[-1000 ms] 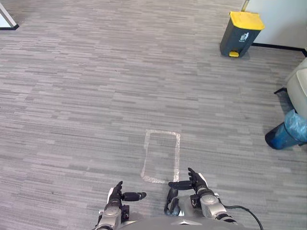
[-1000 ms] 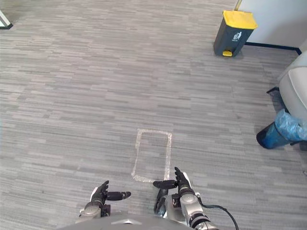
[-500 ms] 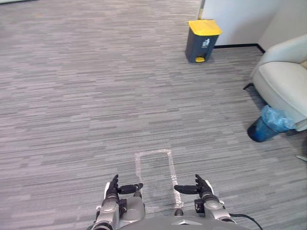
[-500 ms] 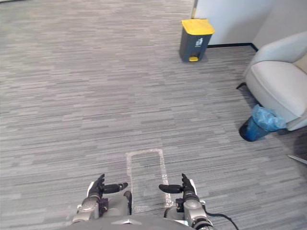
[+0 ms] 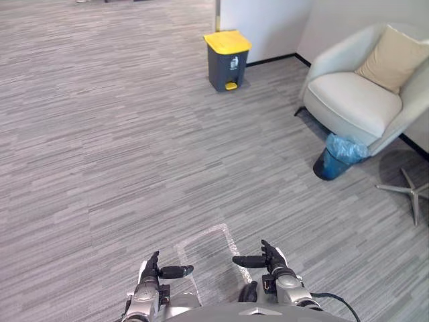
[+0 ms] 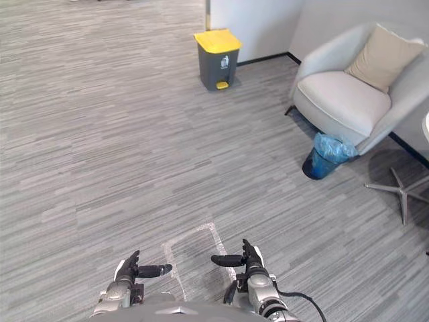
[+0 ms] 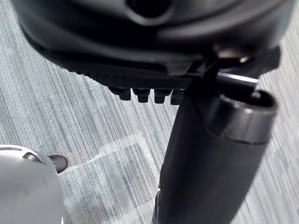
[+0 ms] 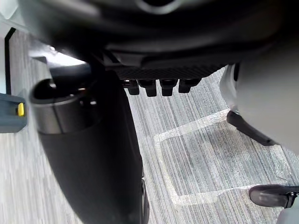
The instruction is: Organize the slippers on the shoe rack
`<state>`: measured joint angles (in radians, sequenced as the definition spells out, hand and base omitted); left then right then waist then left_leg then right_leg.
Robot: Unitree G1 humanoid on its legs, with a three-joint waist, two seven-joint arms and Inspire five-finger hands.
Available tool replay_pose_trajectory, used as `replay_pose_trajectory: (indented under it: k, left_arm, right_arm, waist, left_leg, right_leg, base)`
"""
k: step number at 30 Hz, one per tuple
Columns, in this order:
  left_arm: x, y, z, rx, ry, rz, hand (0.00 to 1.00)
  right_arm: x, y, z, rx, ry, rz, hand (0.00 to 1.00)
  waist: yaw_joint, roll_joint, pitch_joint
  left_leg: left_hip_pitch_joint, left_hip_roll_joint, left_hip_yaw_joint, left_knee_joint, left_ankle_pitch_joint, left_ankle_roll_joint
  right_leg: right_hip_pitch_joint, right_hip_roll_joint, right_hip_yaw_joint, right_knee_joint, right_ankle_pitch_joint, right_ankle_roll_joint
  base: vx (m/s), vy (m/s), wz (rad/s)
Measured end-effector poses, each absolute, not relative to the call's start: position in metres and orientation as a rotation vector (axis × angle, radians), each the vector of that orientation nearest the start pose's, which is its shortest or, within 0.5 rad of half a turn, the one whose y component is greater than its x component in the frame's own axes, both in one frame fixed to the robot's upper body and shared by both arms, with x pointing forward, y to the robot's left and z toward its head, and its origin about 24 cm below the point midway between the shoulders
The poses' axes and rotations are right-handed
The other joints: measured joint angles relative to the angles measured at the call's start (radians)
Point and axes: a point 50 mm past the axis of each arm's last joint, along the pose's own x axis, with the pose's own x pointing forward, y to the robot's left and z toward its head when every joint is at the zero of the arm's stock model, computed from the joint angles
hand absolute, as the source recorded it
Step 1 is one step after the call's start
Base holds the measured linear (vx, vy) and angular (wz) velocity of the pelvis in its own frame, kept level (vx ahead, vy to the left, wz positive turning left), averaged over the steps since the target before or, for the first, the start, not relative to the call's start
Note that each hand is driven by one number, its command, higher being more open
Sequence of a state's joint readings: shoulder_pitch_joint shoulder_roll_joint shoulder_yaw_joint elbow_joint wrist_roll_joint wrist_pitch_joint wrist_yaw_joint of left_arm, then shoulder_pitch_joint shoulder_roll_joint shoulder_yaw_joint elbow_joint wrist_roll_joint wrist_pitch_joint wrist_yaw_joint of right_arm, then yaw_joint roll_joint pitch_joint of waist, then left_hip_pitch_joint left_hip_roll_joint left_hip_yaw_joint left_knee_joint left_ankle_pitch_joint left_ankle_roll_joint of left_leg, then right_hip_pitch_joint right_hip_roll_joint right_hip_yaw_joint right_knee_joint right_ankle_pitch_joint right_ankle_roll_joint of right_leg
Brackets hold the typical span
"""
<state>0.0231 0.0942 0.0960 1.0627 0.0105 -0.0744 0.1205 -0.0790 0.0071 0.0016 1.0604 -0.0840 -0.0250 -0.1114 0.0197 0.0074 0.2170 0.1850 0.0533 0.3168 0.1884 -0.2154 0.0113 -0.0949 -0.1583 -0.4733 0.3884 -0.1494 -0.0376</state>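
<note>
My left hand (image 5: 153, 272) and right hand (image 5: 271, 258) hang low in front of me over grey carpet, a little apart. Both are open, with the thumbs pointing inward and nothing held. The left wrist view shows the left hand (image 7: 140, 56) with relaxed fingers (image 7: 142, 94) above the floor. My right hand (image 8: 154, 42) looks the same in the right wrist view, with fingers (image 8: 159, 86) held loosely over the carpet. A rectangle of pale tape (image 5: 209, 243) is marked on the floor just ahead of both hands.
A grey bin with a yellow lid (image 5: 226, 60) stands by the far wall. At the right is a pale armchair (image 5: 355, 100) with a beige cushion (image 5: 392, 57), and a small bin with a blue bag (image 5: 335, 155) in front of it. A metal chair base (image 5: 402, 191) lies at far right.
The whole picture has shifted: the camera has turned to the right, bringing the armchair and its cushion into view. Both hands stay open and low as before.
</note>
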Motion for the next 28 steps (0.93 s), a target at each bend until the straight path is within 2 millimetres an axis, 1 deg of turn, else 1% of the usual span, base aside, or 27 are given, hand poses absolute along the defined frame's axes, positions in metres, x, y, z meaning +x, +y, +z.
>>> replay_pose_trajectory:
  k: [1,2,3,4,5,6,7,8,9,10,11,12,13,14,15,16,17,18,20,22,24,28]
  left_arm:
    - [0.12,0.201,-0.153,0.102,1.004,0.24,1.0]
    - [0.121,0.199,-0.153,0.096,1.003,0.236,1.0]
    - [0.121,0.199,-0.153,0.095,1.002,0.235,1.0]
    - [0.123,0.198,-0.152,0.091,0.996,0.232,1.0]
    - [0.126,0.196,-0.151,0.07,0.982,0.234,1.0]
    - [0.127,0.195,-0.151,0.064,0.977,0.237,1.0]
    - [0.128,0.196,-0.15,0.045,0.971,0.256,1.0]
    - [0.127,0.194,-0.151,0.032,0.972,0.26,1.0]
    - [0.128,0.192,-0.15,0.02,0.967,0.265,1.0]
    - [0.129,0.193,-0.15,0.02,0.965,0.266,1.0]
    - [0.129,0.193,-0.15,0.02,0.962,0.267,1.0]
    - [0.13,0.192,-0.15,0.013,0.959,0.271,1.0]
    - [0.13,0.191,-0.15,0.002,0.959,0.277,1.0]
    - [0.13,0.188,-0.15,-0.008,0.963,0.279,1.0]
    - [0.128,0.184,-0.152,-0.019,0.971,0.281,1.0]
    - [0.128,0.185,-0.152,-0.015,0.974,0.279,1.0]
    - [0.127,0.187,-0.152,-0.006,0.98,0.28,1.0]
    - [0.127,0.19,-0.152,-0.003,0.978,0.286,1.0]
    - [0.126,0.191,-0.152,-0.001,0.984,0.289,1.0]
    - [0.125,0.191,-0.153,0.004,0.996,0.283,1.0]
    - [0.124,0.189,-0.154,0.018,1.004,0.264,1.0]
    - [0.123,0.185,-0.155,0.038,1.013,0.229,1.0]
  right_arm:
    - [0.158,-0.152,-0.146,-0.144,0.958,-0.041,1.0]
    - [0.156,-0.156,-0.147,-0.145,0.965,-0.054,1.0]
    - [0.155,-0.157,-0.147,-0.143,0.968,-0.06,1.0]
    - [0.151,-0.16,-0.148,-0.137,0.977,-0.076,1.0]
    - [0.148,-0.163,-0.149,-0.138,0.985,-0.089,1.0]
    - [0.147,-0.164,-0.149,-0.139,0.983,-0.091,1.0]
    - [0.147,-0.164,-0.149,-0.139,0.981,-0.093,1.0]
    - [0.147,-0.166,-0.149,-0.142,0.981,-0.097,1.0]
    - [0.145,-0.169,-0.15,-0.147,0.99,-0.108,1.0]
    - [0.145,-0.17,-0.15,-0.147,0.993,-0.112,1.0]
    - [0.145,-0.172,-0.15,-0.14,0.993,-0.133,1.0]
    - [0.144,-0.174,-0.15,-0.129,0.995,-0.152,1.0]
    - [0.143,-0.175,-0.15,-0.121,0.998,-0.164,1.0]
    - [0.142,-0.18,-0.15,-0.108,1.0,-0.194,1.0]
    - [0.142,-0.184,-0.15,-0.115,1.003,-0.201,1.0]
    - [0.142,-0.184,-0.15,-0.115,1.002,-0.205,1.0]
    - [0.139,-0.183,-0.151,-0.107,1.007,-0.211,1.0]
    - [0.135,-0.182,-0.152,-0.094,1.018,-0.218,1.0]
    - [0.134,-0.18,-0.153,-0.091,1.025,-0.216,1.0]
    - [0.134,-0.179,-0.153,-0.086,1.023,-0.209,1.0]
    - [0.134,-0.18,-0.153,-0.08,1.025,-0.216,1.0]
    - [0.129,-0.186,-0.155,-0.071,1.045,-0.246,1.0]
  waist:
    - [0.0,0.008,0.002]
    - [0.0,0.01,0.0]
    - [-0.001,0.01,0.001]
    - [0.0,0.006,0.001]
    - [0.005,0.006,0.0]
    - [0.008,0.011,0.001]
    - [0.016,0.024,0.002]
    - [0.025,0.027,0.002]
    - [0.031,0.035,0.0]
    - [0.03,0.034,0.002]
    - [0.03,0.024,0.008]
    - [0.03,0.022,0.01]
    - [0.03,0.02,0.011]
    - [0.029,0.037,0.006]
    - [0.031,0.052,0.002]
    - [0.028,0.042,0.001]
    - [0.025,0.025,-0.009]
    - [0.026,0.01,-0.012]
    - [0.028,0.001,-0.018]
    - [0.027,0.003,-0.019]
    - [0.023,0.008,-0.022]
    - [0.021,0.023,-0.034]
  left_leg:
    - [0.008,0.014,-0.006,0.002,-0.003,-0.007]
    - [0.008,0.033,-0.018,0.027,-0.009,-0.02]
    - [0.004,0.041,-0.023,0.045,-0.012,-0.026]
    - [-0.027,0.072,-0.03,0.145,-0.025,-0.048]
    - [-0.098,0.125,-0.03,0.348,-0.033,-0.062]
    - [-0.122,0.144,-0.031,0.418,-0.03,-0.067]
    - [-0.175,0.177,-0.044,0.549,-0.034,-0.081]
    - [-0.199,0.183,-0.07,0.597,-0.046,-0.08]
    - [-0.236,0.169,-0.117,0.61,-0.101,-0.073]
    - [-0.244,0.161,-0.126,0.6,-0.112,-0.076]
    - [-0.268,0.129,-0.169,0.528,-0.133,-0.077]
    - [-0.279,0.107,-0.21,0.459,-0.136,-0.08]
    - [-0.286,0.089,-0.252,0.398,-0.135,-0.081]
    - [-0.278,0.053,-0.381,0.23,-0.054,-0.103]
    - [-0.259,0.051,-0.386,0.221,0.01,-0.087]
    - [-0.251,0.045,-0.364,0.227,0.003,-0.089]
    - [-0.245,0.035,-0.341,0.225,-0.004,-0.086]
    - [-0.235,0.025,-0.306,0.231,-0.013,-0.073]
    - [-0.213,0.015,-0.271,0.216,-0.014,-0.071]
    - [-0.18,0.006,-0.243,0.195,-0.016,-0.067]
    - [-0.156,-0.003,-0.241,0.174,-0.017,-0.064]
    - [-0.133,-0.001,-0.243,0.125,-0.011,-0.054]
  right_leg:
    - [0.016,0.022,0.004,-0.026,0.0,-0.001]
    - [0.041,0.046,0.001,-0.06,0.001,-0.001]
    - [0.051,0.056,0.002,-0.075,0.002,0.0]
    - [0.084,0.083,0.001,-0.126,0.01,0.001]
    - [0.124,0.118,0.019,-0.177,0.018,-0.003]
    - [0.134,0.129,0.029,-0.185,0.017,-0.006]
    - [0.148,0.15,0.062,-0.191,0.011,-0.02]
    - [0.151,0.161,0.084,-0.19,0.009,-0.024]
    - [0.158,0.168,0.146,-0.19,0.007,-0.027]
    - [0.162,0.167,0.163,-0.19,0.007,-0.028]
    - [0.173,0.158,0.219,-0.19,0.012,-0.019]
    - [0.178,0.153,0.259,-0.189,0.011,-0.013]
    - [0.179,0.147,0.289,-0.185,0.008,-0.002]
    - [0.161,0.147,0.373,-0.145,-0.014,0.035]
    - [0.156,0.157,0.406,-0.126,-0.024,0.049]
    - [0.154,0.149,0.426,-0.12,-0.03,0.058]
    - [0.148,0.136,0.447,-0.124,-0.031,0.063]
    - [0.148,0.122,0.483,-0.132,-0.031,0.074]
    - [0.149,0.108,0.514,-0.137,-0.025,0.084]
    - [0.154,0.098,0.539,-0.147,-0.02,0.093]
    - [0.17,0.096,0.553,-0.169,-0.014,0.102]
    - [0.17,0.102,0.555,-0.176,-0.014,0.102]
  base:
    - [0.13,-0.111,-0.21]
    - [0.13,-0.124,-0.11]
    - [0.11,-0.132,-0.02]
    - [0.12,-0.152,-0.19]
    - [0.14,-0.136,-0.3]
    - [0.14,-0.081,-0.59]
    - [0.15,0.016,-0.65]
    - [0.19,0.073,-1.22]
    - [0.18,0.096,-1.07]
    - [0.19,0.121,-1.39]
    - [0.17,0.153,-1.11]
    - [0.2,0.218,-1.28]
    - [0.2,0.263,-1.53]
    - [0.2,0.293,-1.52]
    - [0.18,0.259,-1.33]
    - [0.16,0.212,-0.73]
    - [0.19,0.254,-0.7]
    - [0.19,0.271,-0.76]
    - [0.14,0.2,-0.64]
    - [0.09,0.102,-0.55]
    - [0.07,0.065,-0.33]
    - [0.02,-0.012,-0.06]
